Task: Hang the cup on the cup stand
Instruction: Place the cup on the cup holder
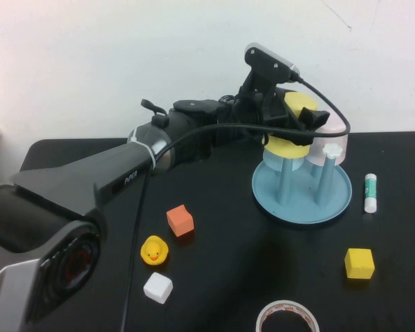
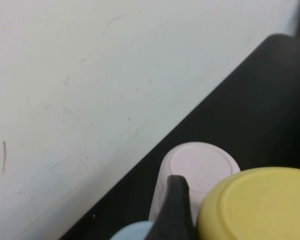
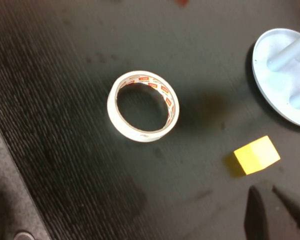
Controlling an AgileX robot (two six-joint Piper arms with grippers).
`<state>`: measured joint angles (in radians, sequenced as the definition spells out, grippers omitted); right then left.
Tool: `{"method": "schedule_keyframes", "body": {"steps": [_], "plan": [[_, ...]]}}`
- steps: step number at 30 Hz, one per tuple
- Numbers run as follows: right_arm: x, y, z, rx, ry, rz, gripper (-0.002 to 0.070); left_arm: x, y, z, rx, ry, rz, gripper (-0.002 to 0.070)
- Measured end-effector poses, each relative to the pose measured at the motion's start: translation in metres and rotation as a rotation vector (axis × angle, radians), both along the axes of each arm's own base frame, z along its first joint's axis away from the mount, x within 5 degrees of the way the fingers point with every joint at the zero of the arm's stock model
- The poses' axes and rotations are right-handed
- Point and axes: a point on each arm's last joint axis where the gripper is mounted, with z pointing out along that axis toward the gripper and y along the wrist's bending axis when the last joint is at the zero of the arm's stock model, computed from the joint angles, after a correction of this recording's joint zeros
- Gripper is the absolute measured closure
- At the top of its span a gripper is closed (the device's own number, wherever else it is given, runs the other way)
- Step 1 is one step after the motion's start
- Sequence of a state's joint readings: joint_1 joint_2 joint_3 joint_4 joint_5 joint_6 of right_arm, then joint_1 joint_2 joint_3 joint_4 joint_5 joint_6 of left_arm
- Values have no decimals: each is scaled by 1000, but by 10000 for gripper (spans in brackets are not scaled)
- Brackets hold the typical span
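Observation:
The yellow cup point(image 1: 291, 127) is upside down over the front-left peg of the light-blue cup stand point(image 1: 301, 207), with its rim at about the height of the peg top. My left gripper point(image 1: 310, 119) reaches across from the left and is shut on the cup. In the left wrist view the cup's base point(image 2: 260, 205) fills the corner beside one black finger point(image 2: 175, 212). My right gripper point(image 3: 270, 189) hangs shut and empty above the table near a yellow cube point(image 3: 257, 155). It is out of the high view.
A pale pink cup point(image 1: 326, 136) sits upside down on a back peg, beside a white flower cap point(image 1: 330, 149). On the table lie an orange cube point(image 1: 180, 220), a rubber duck point(image 1: 154, 250), a white cube point(image 1: 158, 287), a yellow cube point(image 1: 359, 263), a tape roll point(image 1: 287, 318) and a glue stick point(image 1: 371, 191).

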<state>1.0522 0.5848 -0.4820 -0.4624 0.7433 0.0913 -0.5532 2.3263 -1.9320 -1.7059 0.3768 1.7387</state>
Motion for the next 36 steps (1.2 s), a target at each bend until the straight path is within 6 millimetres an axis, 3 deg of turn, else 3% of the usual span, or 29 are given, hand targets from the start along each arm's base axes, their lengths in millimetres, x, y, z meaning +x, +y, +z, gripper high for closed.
{"method": "schedule_keyframes", "body": {"steps": [19, 25, 30, 36], "plan": [[0, 0, 0, 0, 0, 0, 678, 5, -8, -30, -46, 113, -32, 127], [0, 0, 0, 0, 0, 0, 678, 4, -9, -30, -69, 143, -32, 126], [0, 0, 0, 0, 0, 0, 678, 4, -9, -29, -77, 174, -31, 84], [0, 0, 0, 0, 0, 0, 678, -1, -6, -12, -10, 132, -54, 99]]}}
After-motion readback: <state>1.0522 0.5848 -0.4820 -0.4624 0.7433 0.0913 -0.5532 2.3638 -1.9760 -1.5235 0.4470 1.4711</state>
